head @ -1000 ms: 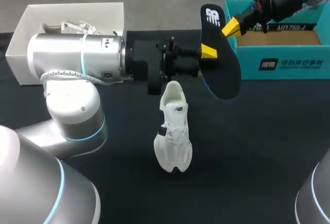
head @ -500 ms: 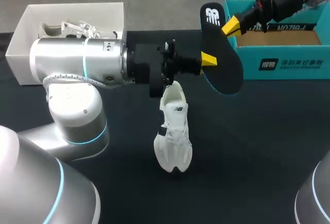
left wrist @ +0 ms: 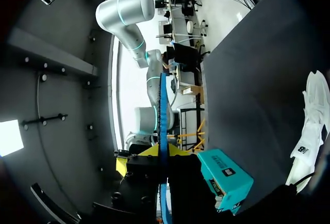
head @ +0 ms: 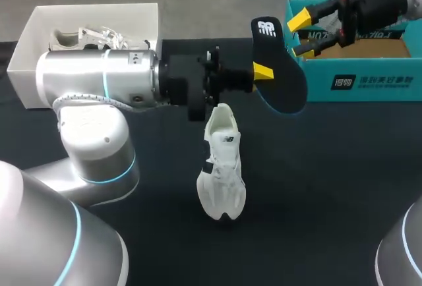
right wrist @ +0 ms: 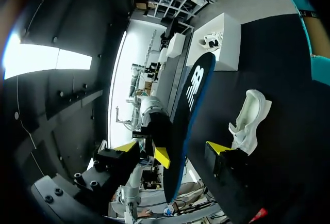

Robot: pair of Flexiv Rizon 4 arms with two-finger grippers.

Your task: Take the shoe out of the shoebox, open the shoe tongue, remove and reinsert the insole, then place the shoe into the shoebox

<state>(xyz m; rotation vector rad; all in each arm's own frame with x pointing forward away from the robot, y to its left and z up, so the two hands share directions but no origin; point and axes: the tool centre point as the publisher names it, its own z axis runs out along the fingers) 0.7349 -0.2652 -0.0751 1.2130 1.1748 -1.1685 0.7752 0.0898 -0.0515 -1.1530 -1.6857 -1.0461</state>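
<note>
My left gripper (left wrist: pixel 163 152) pinches the dark insole (head: pixel 280 78) tight and holds it up in the air about flat. I think that is so it can slide back into the shoe. My right gripper (head: pixel 302 33) is just beside the insole's top, with its fingers spread wide and not pinching. The white shoe (head: pixel 221 167) sits on the black table (head: pixel 330 200), just below the left gripper. The blue shoebox (head: pixel 369 78) waits open behind.
</note>
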